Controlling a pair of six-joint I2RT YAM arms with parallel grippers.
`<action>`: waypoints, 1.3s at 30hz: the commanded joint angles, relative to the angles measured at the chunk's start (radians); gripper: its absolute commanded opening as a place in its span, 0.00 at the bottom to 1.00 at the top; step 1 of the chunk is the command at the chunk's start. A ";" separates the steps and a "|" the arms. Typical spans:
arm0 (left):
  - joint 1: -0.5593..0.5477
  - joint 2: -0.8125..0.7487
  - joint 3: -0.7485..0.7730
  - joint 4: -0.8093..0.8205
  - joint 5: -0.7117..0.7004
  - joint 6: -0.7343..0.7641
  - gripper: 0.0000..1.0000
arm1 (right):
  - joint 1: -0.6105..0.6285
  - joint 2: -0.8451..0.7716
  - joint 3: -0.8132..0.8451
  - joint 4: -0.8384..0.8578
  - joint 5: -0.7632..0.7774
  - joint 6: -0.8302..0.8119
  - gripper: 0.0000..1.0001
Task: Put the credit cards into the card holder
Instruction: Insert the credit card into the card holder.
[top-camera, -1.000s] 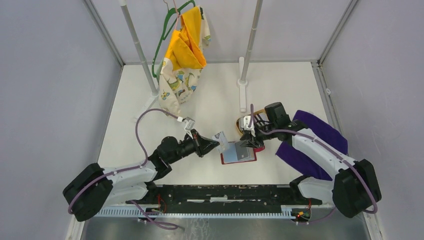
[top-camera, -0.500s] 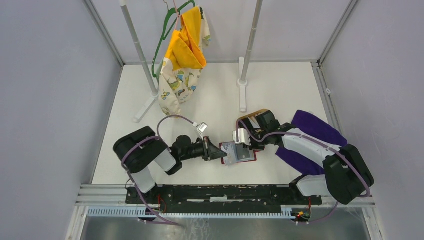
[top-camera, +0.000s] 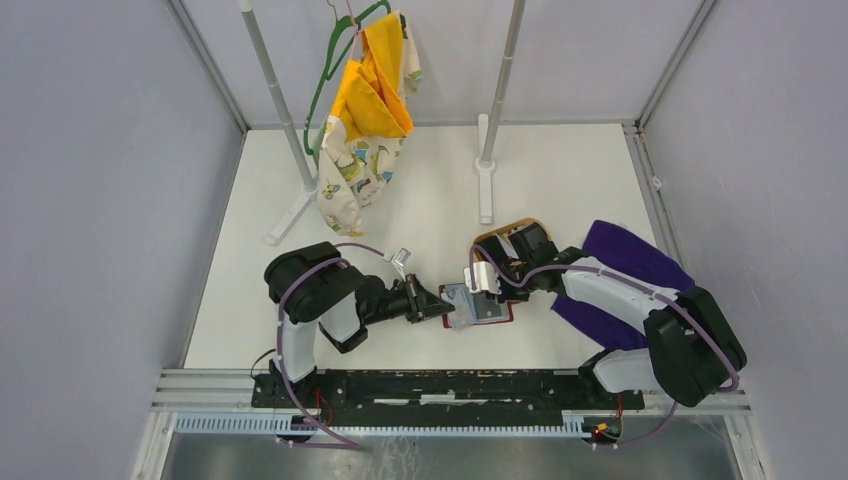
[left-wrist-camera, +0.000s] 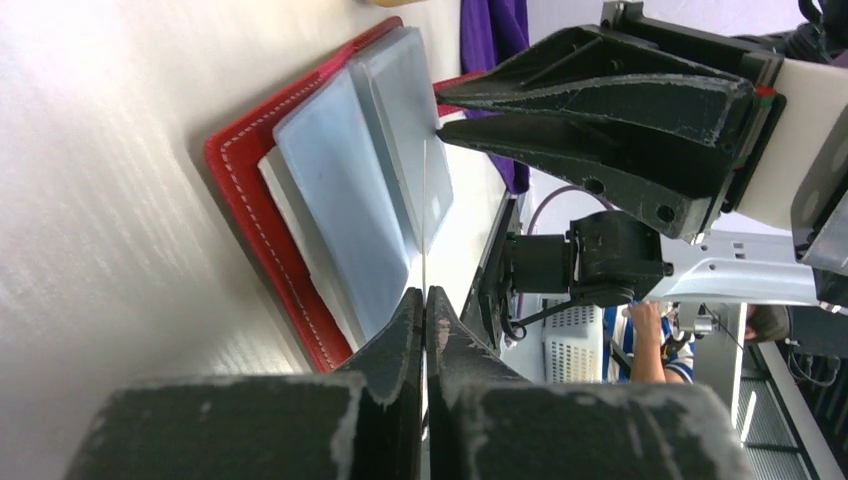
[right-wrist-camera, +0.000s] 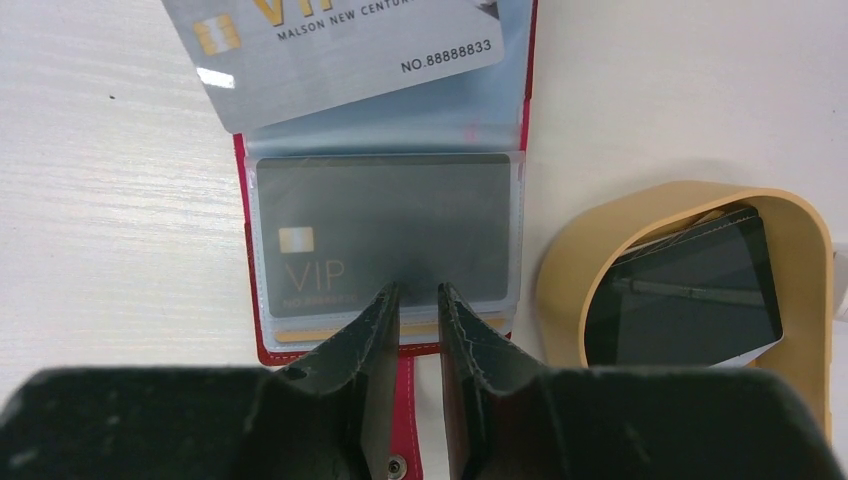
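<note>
White-and-black arms (top-camera: 610, 290) (lilac cables (top-camera: 282, 340))

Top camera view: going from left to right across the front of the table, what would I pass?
The left gripper → grey card pinched in it → red card holder → purple cloth.

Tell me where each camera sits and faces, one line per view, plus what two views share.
Top external: above and behind the bases, looking down at the table; the left arm and right arm show, tips at the card holder.
Left wrist: looks along the left gripper, shut on an edge-on silver card, toward the right gripper.
Right wrist: looks down past its own fingers at the card holder and wooden tray.
Shared: both wrist views show the silver card and card holder.
</note>
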 joint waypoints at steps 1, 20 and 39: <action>0.005 0.023 0.000 0.204 -0.054 -0.050 0.02 | 0.007 0.034 -0.006 -0.048 0.061 -0.015 0.26; 0.013 0.011 0.075 0.118 -0.062 -0.045 0.02 | 0.018 0.057 0.002 -0.059 0.076 -0.010 0.26; 0.028 -0.056 0.051 0.030 -0.048 -0.030 0.02 | 0.024 0.074 0.006 -0.064 0.088 -0.007 0.25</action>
